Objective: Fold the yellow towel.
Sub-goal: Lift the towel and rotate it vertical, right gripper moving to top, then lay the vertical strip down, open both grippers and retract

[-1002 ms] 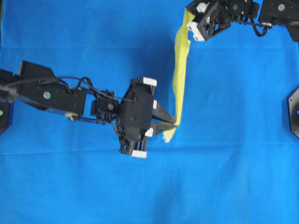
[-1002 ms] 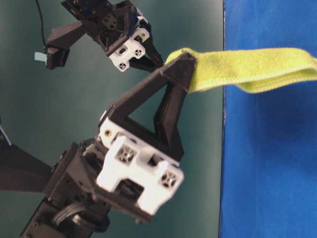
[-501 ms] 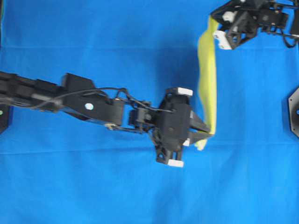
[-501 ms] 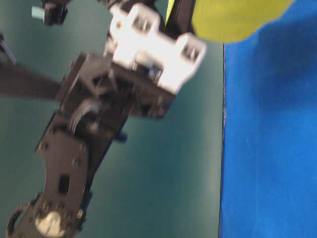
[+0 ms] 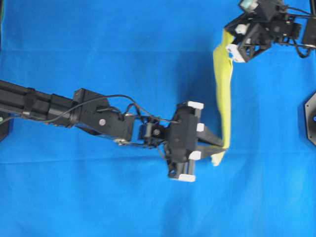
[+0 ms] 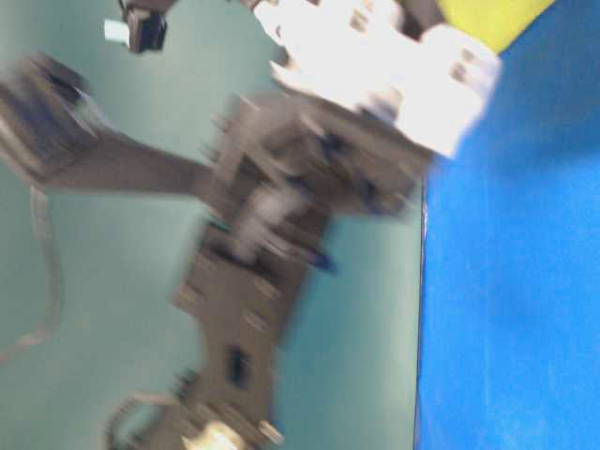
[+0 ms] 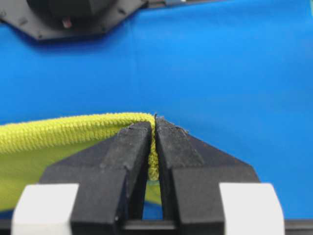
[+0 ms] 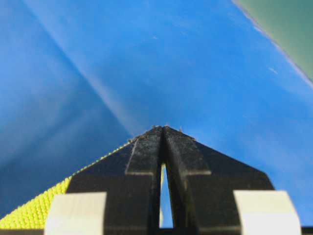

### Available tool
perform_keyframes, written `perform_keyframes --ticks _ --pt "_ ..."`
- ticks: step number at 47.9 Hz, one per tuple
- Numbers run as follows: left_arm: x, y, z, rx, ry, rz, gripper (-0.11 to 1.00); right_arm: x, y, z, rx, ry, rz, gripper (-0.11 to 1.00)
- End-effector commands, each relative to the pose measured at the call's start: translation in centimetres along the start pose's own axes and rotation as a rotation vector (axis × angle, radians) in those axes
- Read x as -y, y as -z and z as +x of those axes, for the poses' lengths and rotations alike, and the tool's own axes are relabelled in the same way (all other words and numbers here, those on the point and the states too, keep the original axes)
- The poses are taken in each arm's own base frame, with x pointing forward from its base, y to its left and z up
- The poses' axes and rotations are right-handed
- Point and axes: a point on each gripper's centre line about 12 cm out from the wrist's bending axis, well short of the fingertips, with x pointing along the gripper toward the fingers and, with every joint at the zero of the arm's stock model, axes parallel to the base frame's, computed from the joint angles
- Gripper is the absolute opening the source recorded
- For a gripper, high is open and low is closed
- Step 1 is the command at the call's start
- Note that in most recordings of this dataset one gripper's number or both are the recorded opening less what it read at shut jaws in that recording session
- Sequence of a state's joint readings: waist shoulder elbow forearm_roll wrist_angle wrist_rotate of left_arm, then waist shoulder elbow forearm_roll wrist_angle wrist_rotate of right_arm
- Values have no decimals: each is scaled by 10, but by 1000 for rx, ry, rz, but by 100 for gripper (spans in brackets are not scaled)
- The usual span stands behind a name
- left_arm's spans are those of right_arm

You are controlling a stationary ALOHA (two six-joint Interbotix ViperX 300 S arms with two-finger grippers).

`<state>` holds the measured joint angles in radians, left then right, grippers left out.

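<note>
The yellow towel [image 5: 223, 94] hangs as a narrow band above the blue table cloth [image 5: 98, 44], stretched between two corners so it can be laid over in a fold. At its near end the left tool [image 5: 223, 146] is clamped on it; at its far end the right tool [image 5: 226, 38] pinches it too.

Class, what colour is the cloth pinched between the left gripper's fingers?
Bright yellow-green: the soft microfibre towel, clearest in the left wrist view.
</note>
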<state>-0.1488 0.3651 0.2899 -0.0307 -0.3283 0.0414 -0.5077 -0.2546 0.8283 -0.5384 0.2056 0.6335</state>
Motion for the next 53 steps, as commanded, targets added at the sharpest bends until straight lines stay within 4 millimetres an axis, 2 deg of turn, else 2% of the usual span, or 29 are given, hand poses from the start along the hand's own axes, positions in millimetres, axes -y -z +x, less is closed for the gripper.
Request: perform_keyframes --ticks 1,7,14,18,26,44,46,48,53 --pt "22 0 -17 45 40 -15 3 -8 -19 9 49 -34 -10 1" --pt "24 27 -35 25 46 -73 3 -26 -30 26 68 -83 -36 1" --pt "31 45 -57 11 61 -105 3 -44 -45 43 75 -111 -68 1" --pt "32 51 -62 0 65 -106 3 -48 -50 50 78 -114 -90 1" --pt "31 51 -63 -2 63 -107 3 -52 -56 60 81 -116 -116 1" --pt "19 49 -61 -3 36 -118 3 -53 -43 64 47 -115 -146 2" --pt "16 49 -61 -6 29 -123 5 -52 -42 63 46 -115 -146 8" --pt "15 49 -62 -6 28 -128 10 -54 -42 63 46 -117 -152 21" --pt "15 45 -63 0 27 -136 40 -57 -41 63 45 -124 -169 52"
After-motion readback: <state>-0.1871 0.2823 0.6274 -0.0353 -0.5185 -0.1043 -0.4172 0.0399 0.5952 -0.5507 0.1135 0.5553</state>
